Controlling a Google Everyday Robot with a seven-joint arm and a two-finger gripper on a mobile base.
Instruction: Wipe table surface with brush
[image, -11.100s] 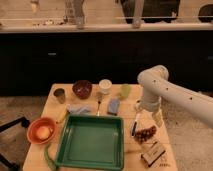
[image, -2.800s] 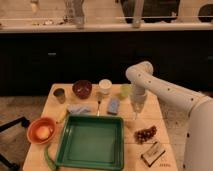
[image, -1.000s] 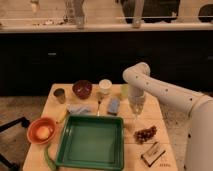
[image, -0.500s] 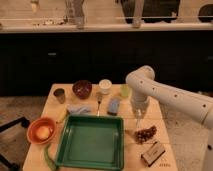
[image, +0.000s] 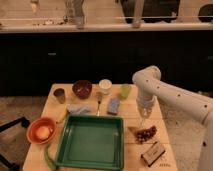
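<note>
My gripper (image: 144, 114) points straight down over the right part of the tan wooden table surface (image: 128, 116), between the blue sponge (image: 114, 106) and the table's right edge. It seems shut on the slim brush (image: 141, 123), which hangs below it as a thin pale rod. The lower end of the brush is clear of the tabletop just behind a bunch of dark grapes (image: 146, 134). The brush head is too small to make out. The white arm (image: 170, 95) comes in from the right.
A green tray (image: 90, 144) fills the table's front middle. Behind it stand a dark bowl (image: 82, 89), a white cup (image: 105, 86), a green cup (image: 125, 91) and a metal cup (image: 59, 95). An orange bowl (image: 41, 131) is front left, a small box (image: 152, 152) front right.
Over the last second the gripper with the brush has moved right and a little toward the table's front. Nothing else on the table has moved.
</note>
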